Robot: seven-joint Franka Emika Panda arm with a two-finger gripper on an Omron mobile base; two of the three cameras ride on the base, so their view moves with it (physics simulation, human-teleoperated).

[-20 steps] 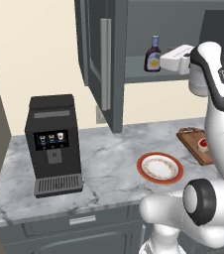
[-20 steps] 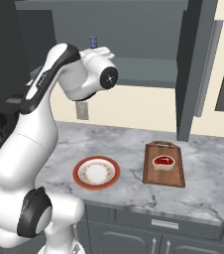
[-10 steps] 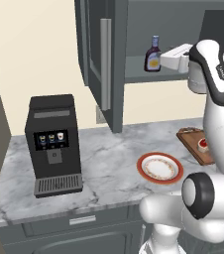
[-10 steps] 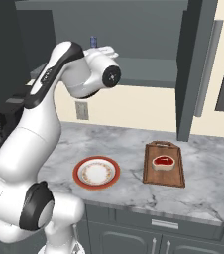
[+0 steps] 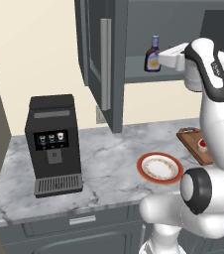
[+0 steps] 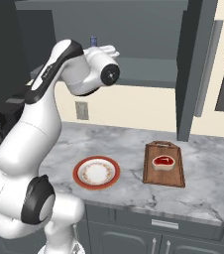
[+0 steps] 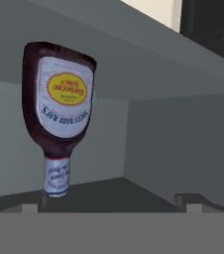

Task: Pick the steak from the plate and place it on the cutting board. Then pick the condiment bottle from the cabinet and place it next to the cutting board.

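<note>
The condiment bottle (image 5: 152, 54) stands on the shelf of the open cabinet (image 5: 134, 75). It is dark brown with a yellow-orange label. In the hand view the condiment bottle (image 7: 59, 109) appears upside down, left of centre and a short way ahead. My gripper (image 5: 164, 56) is level with the shelf, just right of the bottle. The gripper (image 7: 111, 204) is open with nothing between its fingers. The steak (image 6: 163, 162) lies on the cutting board (image 6: 163, 177). The plate (image 6: 80, 174) sits bare to the board's left.
A black coffee machine (image 5: 54, 144) stands on the left of the marble counter (image 5: 109, 163). The cabinet door (image 5: 104, 59) with its long silver handle hangs open left of the bottle. A wall outlet (image 6: 82, 110) is behind the plate.
The hand has shifted slightly towards the bottle at shelf height. The jaws stay open, and the steak, plate and board have not moved.
</note>
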